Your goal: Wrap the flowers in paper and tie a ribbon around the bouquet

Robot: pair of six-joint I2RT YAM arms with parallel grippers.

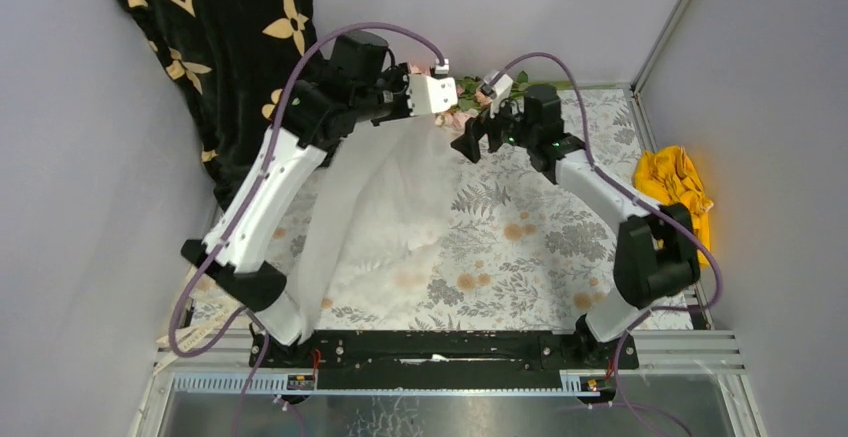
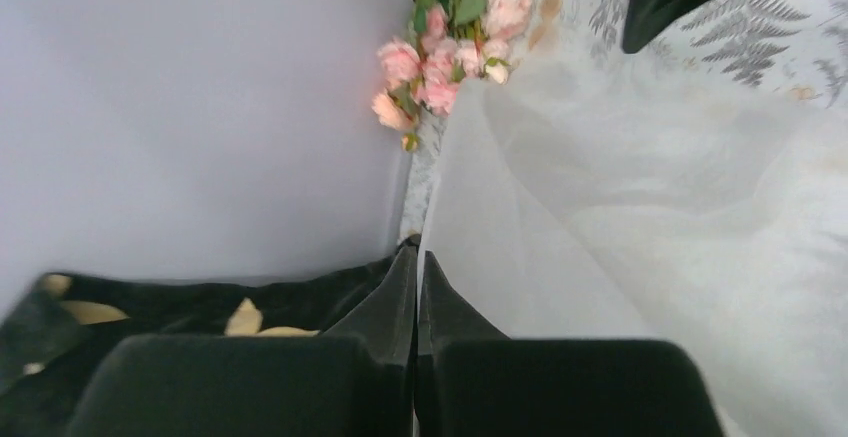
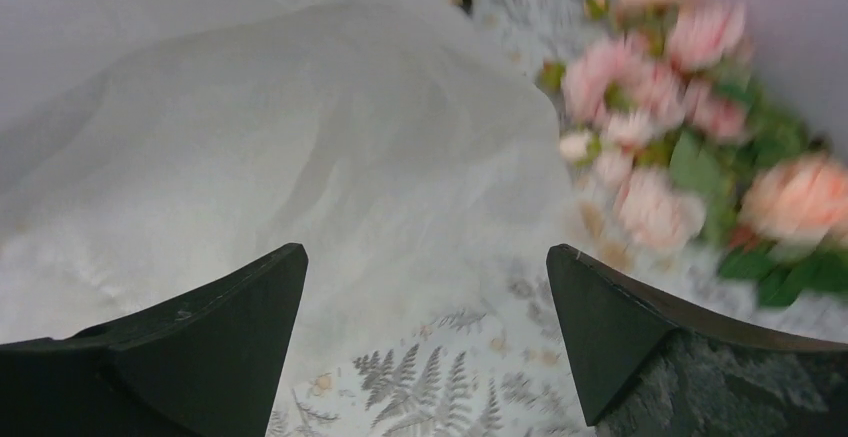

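The pink flowers (image 1: 466, 95) lie against the back wall, with green leaves among them. In the wrist views they show as flowers (image 2: 450, 47) and flowers (image 3: 680, 137). My left gripper (image 1: 420, 112) is shut on an edge of the thin white paper (image 1: 370, 207) and holds it up off the table. The sheet drapes down toward the near left. In the left wrist view the left gripper (image 2: 417, 257) pinches the paper (image 2: 620, 207). My right gripper (image 1: 478, 135) hovers open just right of the raised sheet. Its view shows the right gripper (image 3: 425, 267) empty above the paper (image 3: 250, 137). The ribbon is out of view.
A grey leaf-patterned tablecloth (image 1: 540, 237) covers the table. Black cloth with cream flower shapes (image 1: 220, 17) hangs at the back left. A yellow cloth (image 1: 675, 182) lies at the right edge by the right arm's elbow. Grey walls close in on three sides.
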